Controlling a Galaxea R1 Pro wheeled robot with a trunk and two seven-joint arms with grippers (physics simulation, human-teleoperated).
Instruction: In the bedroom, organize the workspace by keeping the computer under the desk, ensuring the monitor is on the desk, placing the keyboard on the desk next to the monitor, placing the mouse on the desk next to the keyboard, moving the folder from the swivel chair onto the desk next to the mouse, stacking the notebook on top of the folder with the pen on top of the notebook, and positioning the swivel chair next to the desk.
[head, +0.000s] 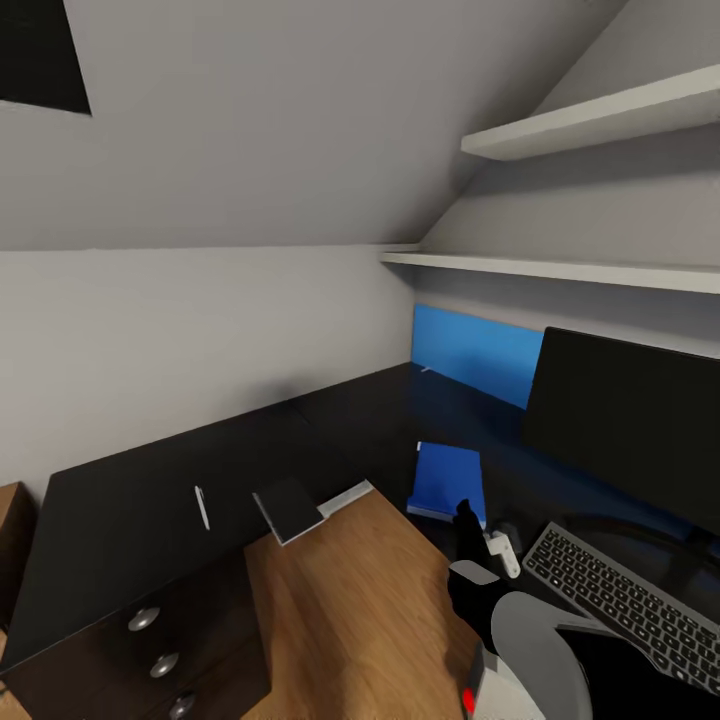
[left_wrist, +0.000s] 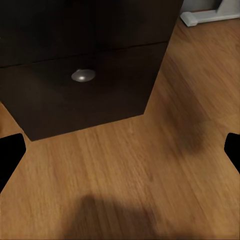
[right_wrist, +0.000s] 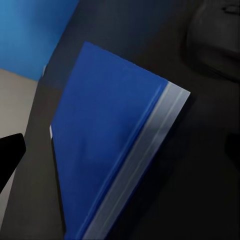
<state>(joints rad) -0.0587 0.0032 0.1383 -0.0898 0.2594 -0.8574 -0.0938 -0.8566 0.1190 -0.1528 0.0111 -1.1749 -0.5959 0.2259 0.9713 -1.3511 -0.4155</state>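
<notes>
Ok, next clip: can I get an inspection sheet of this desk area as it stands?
Surface: glossy black L-shaped desk, mostly bare.
Job's things: flat bright blue folder on the desk beside the slim silver-grey keyboard; wide black-fronted monitor behind the keyboard; small dark grey notebook at the desk's front edge; thin whitish pen lying apart from it; nothing stacked yet. Dark rounded shape near the folder, probably the mouse.
Clutter: nothing seen.
Grippers: left gripper open, over the wooden floor; right gripper open, above the folder.
Cables: nothing seen.
Surroundings: blue wall panel, white shelves, black drawer unit.
</notes>
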